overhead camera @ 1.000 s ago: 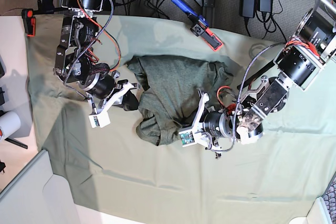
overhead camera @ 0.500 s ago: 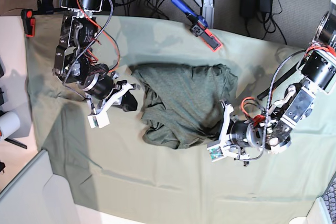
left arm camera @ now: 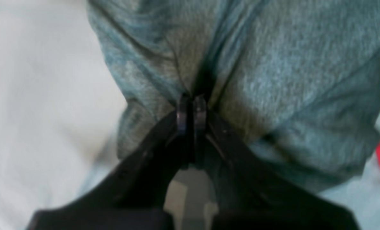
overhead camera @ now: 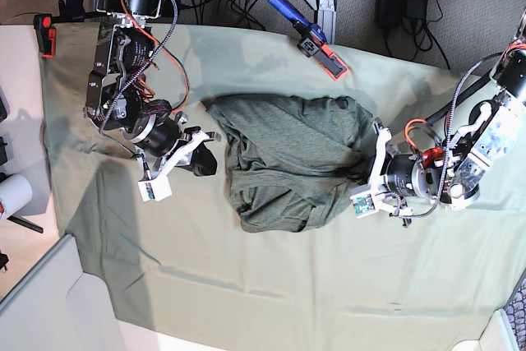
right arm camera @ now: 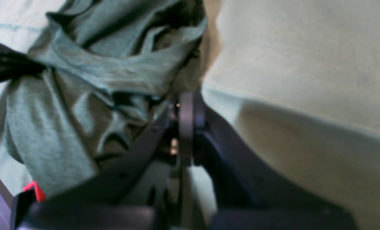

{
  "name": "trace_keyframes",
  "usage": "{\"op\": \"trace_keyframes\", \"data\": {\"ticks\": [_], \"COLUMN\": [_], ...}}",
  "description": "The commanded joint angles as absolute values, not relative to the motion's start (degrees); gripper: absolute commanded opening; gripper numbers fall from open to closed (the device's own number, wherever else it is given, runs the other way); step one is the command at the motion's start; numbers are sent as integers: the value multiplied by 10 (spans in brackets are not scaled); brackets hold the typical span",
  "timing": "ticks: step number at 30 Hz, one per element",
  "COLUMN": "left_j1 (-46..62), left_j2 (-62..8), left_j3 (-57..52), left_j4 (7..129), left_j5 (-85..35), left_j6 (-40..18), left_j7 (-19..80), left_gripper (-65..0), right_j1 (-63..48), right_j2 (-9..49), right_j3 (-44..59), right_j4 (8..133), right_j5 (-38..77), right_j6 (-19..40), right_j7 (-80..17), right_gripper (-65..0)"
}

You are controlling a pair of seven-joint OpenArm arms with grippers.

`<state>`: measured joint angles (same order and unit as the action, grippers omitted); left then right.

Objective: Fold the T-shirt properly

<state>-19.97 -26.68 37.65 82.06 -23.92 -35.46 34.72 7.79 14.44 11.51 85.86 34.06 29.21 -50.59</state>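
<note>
The T-shirt [overhead camera: 292, 162] lies bunched at frame centre on the tablecloth [overhead camera: 246, 277]. My left gripper [left arm camera: 191, 110] pinches a fold at its right edge; my right gripper [right arm camera: 186, 108] is pressed together, empty. Fabric looks thin, limp and light; I would grip hems or shoulder seams.

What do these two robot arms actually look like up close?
Both are black metal with silver joints, wrapped in red, black and braided grey cables. The left gripper and right gripper have dark fingers on white plastic brackets, with a small green circuit board.
</note>
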Motion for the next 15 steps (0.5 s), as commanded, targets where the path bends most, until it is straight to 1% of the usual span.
{"op": "trace_keyframes", "data": {"ticks": [1,12,15], "left_j1": [-214,-209,-205], "left_j2": [-274,-278,-278], "left_j3": [371,371,371], "left_j4": [829,829,829], "left_j5": [-244,-268,-273], "left_j6": [-358,-359,-367], "left_j7": [337,352,362], "left_gripper": [-650,-650,-650], "right_j1": [89,91,92], "right_j2": [151,151,150], "right_j3": [118,118,118], "right_j4": [868,868,868], "right_j5": [350,356,365], "right_j6": [300,300,300], "right_j7": [-490,-475,-463], "right_gripper": [-650,-650,-650]}}
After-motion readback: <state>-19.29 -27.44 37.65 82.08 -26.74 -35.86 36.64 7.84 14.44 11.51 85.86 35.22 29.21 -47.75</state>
